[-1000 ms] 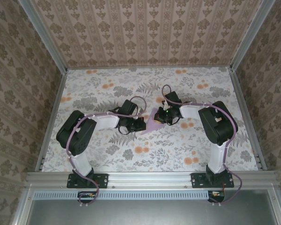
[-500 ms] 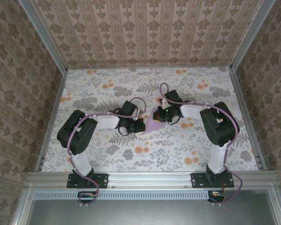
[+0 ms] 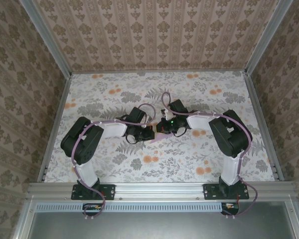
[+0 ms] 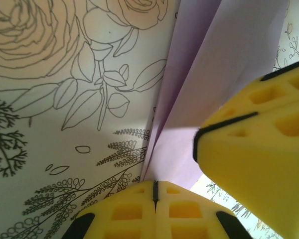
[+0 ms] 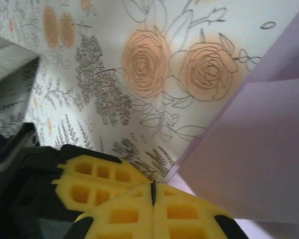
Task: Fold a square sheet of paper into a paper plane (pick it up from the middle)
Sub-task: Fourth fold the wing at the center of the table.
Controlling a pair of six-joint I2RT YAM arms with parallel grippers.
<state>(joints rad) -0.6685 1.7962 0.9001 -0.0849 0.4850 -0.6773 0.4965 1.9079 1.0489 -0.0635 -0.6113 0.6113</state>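
At the near edge of the table (image 3: 139, 169), a metal rail (image 3: 159, 188) carries the two arm bases, and both arms bend inward to meet near the table's middle. The left gripper (image 3: 150, 133) is clenched. In its wrist view its yellow pads (image 4: 124, 214) are pressed flat together with no gap, and the lower edge of the sheet of paper (image 4: 224, 59) runs right down to their seam. Whether any paper is nipped between the pads cannot be told. The right gripper (image 3: 163, 128) is just beside it and is also clenched, its pads (image 5: 189, 214) meeting along a thin line with the paper's corner just beside their tips. One of its yellow fingers (image 4: 259, 149) sits over the paper in the left wrist view. The lilac paper is lifted partly off the table between and partly under the two grippers. It is creased, with one flap overlapping another, and little of it shows from above. Beyond them the flowered tabletop runs back to the patterned walls (image 3: 154, 35).
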